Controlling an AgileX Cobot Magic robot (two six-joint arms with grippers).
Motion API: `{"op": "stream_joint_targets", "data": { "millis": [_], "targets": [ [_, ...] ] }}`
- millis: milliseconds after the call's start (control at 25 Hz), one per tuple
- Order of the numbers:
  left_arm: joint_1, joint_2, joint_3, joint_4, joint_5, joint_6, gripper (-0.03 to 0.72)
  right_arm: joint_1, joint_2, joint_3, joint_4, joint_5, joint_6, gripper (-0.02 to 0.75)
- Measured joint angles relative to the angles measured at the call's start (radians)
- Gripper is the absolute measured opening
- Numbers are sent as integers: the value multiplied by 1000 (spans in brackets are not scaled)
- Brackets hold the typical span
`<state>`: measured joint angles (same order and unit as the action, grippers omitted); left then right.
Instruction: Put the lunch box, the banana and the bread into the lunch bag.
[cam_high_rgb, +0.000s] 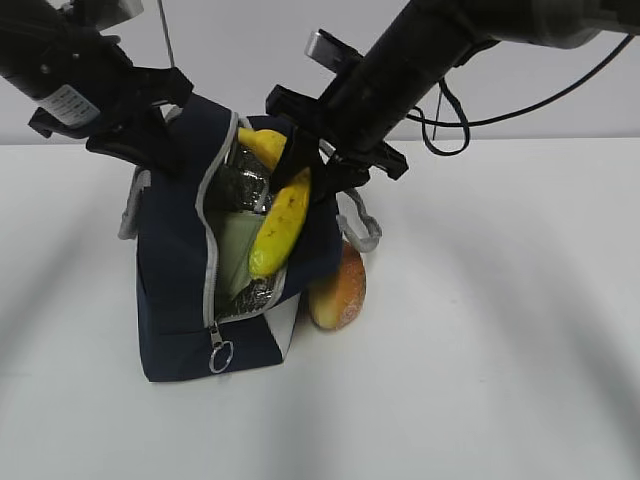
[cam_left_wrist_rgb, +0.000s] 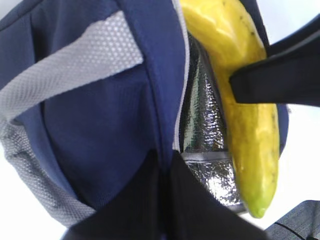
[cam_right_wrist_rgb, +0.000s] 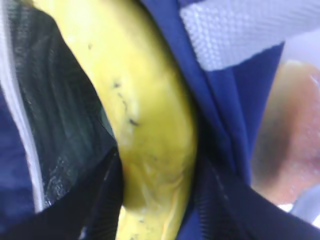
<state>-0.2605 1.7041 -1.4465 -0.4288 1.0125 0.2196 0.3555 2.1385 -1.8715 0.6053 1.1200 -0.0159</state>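
surface: white table (cam_high_rgb: 500, 350) | backdrop: pale plain wall (cam_high_rgb: 250, 60)

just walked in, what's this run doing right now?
Packing a lunch bag. The right gripper holds the banana partway into the open zipper, while the left gripper is shut on the bag's edge. The green-lidded lunch box is inside. The bread sits on the table against the bag.

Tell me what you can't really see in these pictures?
- Lunch box: exterior view shows only a pale green patch; the lunch bag and banana cover the rest.
- Bread: half hidden behind the bag outside; blurred in the right wrist view.
- Left gripper: its fingertips are hidden by the bag's flap.
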Motion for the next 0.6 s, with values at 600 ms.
{"op": "stream_joint_targets", "data": {
  "millis": [600],
  "targets": [
    [0,0,0,-1,-1,0,-3,45,72,-5,146,-121,-91,306]
  ]
}}
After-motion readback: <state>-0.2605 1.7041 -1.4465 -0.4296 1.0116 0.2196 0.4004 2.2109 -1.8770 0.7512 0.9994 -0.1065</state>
